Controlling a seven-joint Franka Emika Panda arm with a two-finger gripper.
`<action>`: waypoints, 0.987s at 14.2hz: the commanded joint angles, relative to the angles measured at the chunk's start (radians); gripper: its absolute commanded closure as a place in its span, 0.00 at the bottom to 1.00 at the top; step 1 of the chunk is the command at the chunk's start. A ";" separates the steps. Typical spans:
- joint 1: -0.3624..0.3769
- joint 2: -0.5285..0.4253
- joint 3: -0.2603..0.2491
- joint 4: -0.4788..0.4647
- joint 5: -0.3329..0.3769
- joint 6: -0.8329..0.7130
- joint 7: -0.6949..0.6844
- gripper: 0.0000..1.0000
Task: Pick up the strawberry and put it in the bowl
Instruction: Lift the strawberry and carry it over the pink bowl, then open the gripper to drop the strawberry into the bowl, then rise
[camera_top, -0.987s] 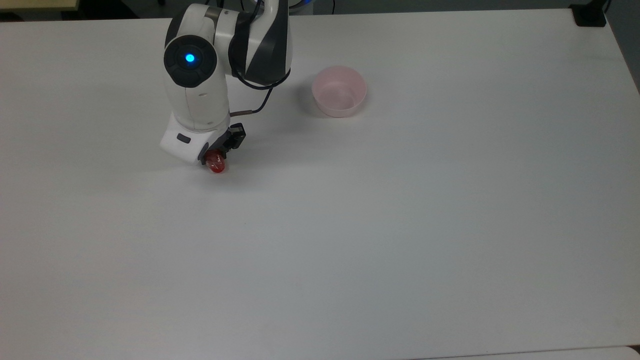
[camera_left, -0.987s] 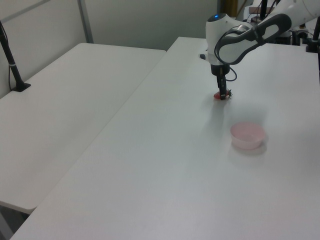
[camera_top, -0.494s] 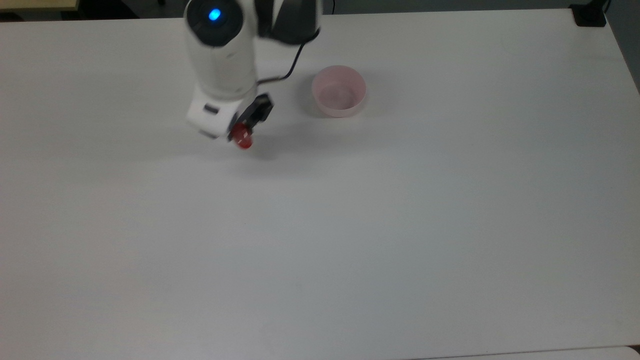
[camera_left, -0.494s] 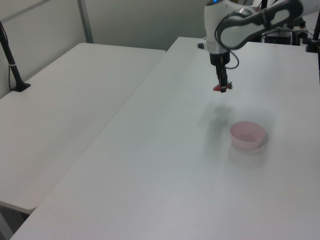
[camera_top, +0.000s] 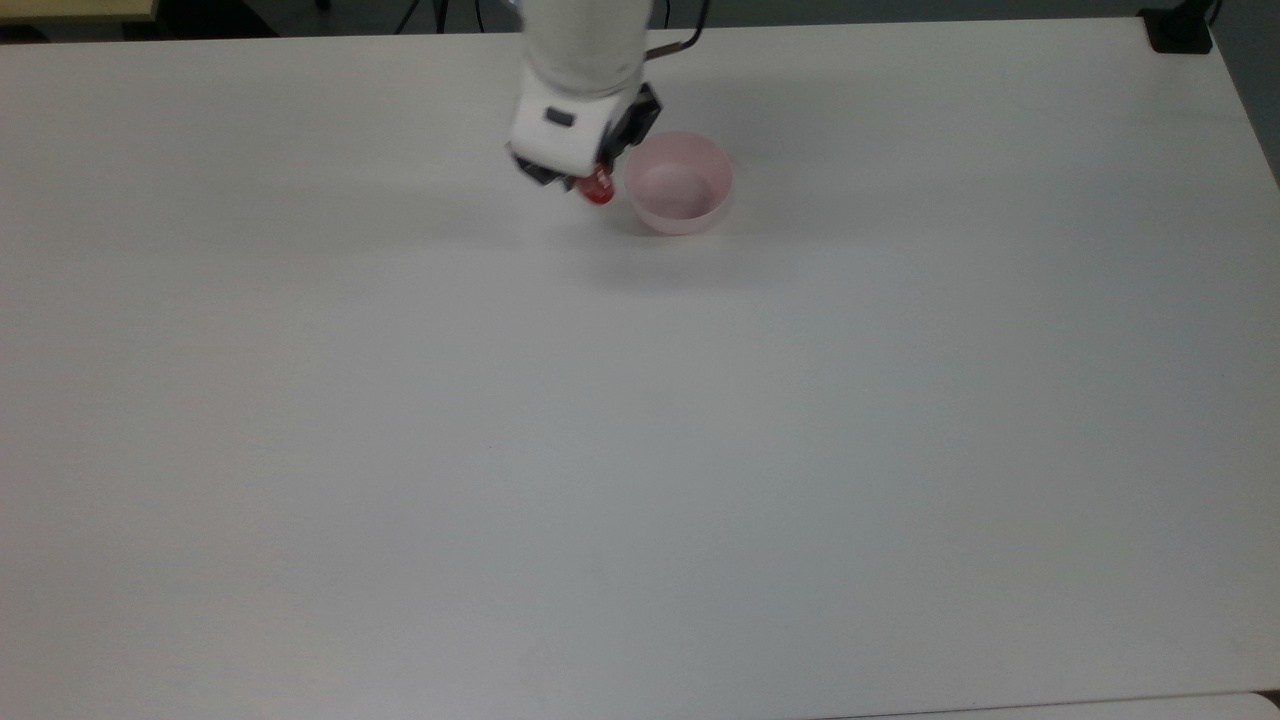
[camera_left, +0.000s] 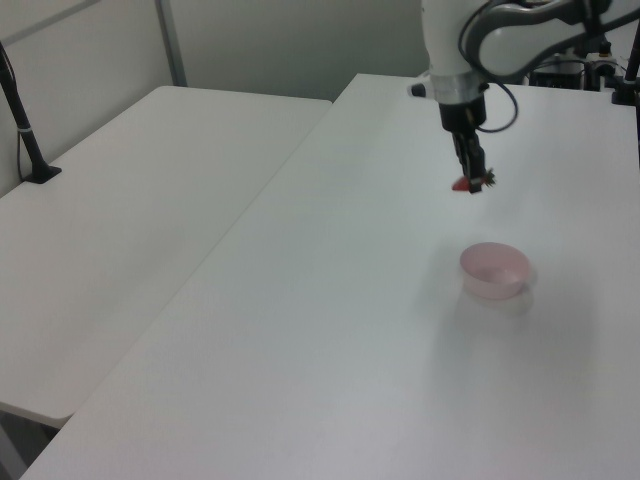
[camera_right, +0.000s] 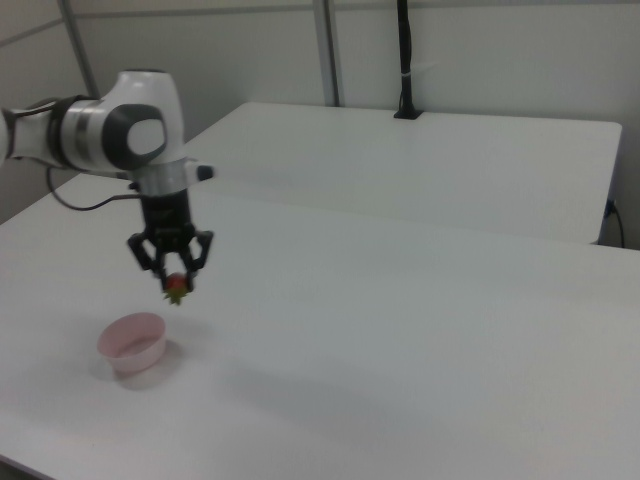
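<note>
- Red strawberry (camera_right: 177, 287) hangs clamped in the gripper (camera_right: 172, 273), leafy cap down in the right view.
- It hangs above the table (camera_top: 640, 450), near the pink bowl (camera_top: 679, 183).

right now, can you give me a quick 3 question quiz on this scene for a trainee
1. True or false: the strawberry already lies in the bowl.
2. What do the gripper fingers hold? A) the strawberry B) the bowl C) nothing
3. In the top view, on which side of the bowl is the strawberry?

Key
1. False: it hangs in the air, above the table.
2. A: they are shut on the strawberry.
3. On the top view's left, just short of the rim.
</note>
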 joint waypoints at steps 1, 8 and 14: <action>0.078 -0.055 0.019 -0.134 0.010 0.009 0.093 0.81; 0.104 0.009 0.103 -0.124 0.006 0.041 0.305 0.00; -0.160 -0.220 0.120 -0.066 -0.115 0.016 0.304 0.00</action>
